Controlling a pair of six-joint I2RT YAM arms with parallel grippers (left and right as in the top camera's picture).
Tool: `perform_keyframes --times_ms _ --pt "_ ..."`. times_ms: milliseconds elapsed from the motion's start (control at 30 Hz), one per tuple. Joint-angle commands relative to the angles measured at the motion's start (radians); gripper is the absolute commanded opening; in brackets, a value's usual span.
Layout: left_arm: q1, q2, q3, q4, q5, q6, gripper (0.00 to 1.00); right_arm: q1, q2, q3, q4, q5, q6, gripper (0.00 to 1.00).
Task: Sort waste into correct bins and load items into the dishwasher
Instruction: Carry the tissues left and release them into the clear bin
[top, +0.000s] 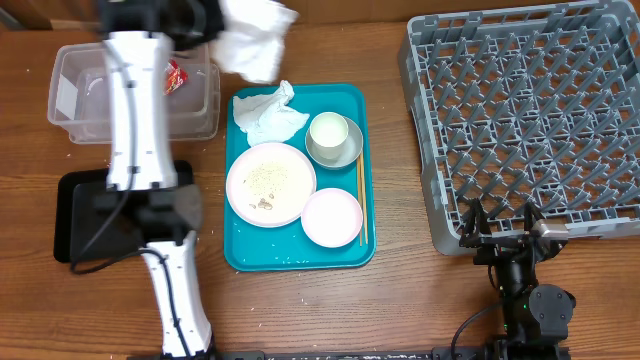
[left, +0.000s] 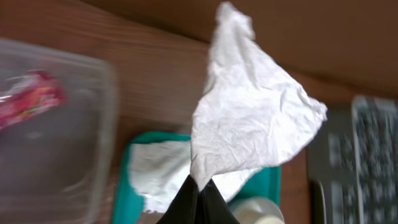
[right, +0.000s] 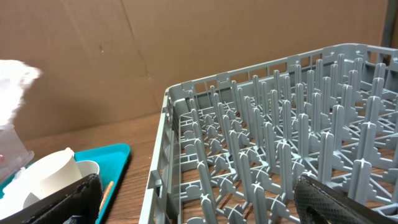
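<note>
Left gripper (left: 200, 188) was pinched tight on the lower corner of a white paper napkin (left: 249, 124), which hung crumpled and spread in the air above the table. In the overhead view the napkin sat over the gap between the clear plastic bin (top: 75, 115) and the far edge of the teal tray (top: 352, 100). A red wrapper (top: 175, 77) lay inside the clear bin, and a black bin (top: 75, 235) stood just in front of it, partly covered by the left arm.

On the tray, a second crumpled napkin (top: 265, 115) lay at the far left corner. Beside it a cup (top: 329, 131) stood on a saucer (top: 352, 153). Nearer the front were a white plate with crumbs (top: 270, 183) and a small pale bowl (top: 331, 216), with chopsticks (top: 360, 200) lying along the tray's right side.

Right gripper (top: 498, 222) hovered at the near left corner of the grey dish rack (top: 530, 100), its two fingers spread wide apart and holding nothing. The rack's pegs carried no items that could be seen.
</note>
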Motion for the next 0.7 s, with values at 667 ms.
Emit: perform_keyframes --times_ms 667 --pt "0.214 0.121 -0.003 0.073 -0.282 -0.425 0.05 -0.003 -0.009 -0.010 0.006 0.003 -0.007 1.00"
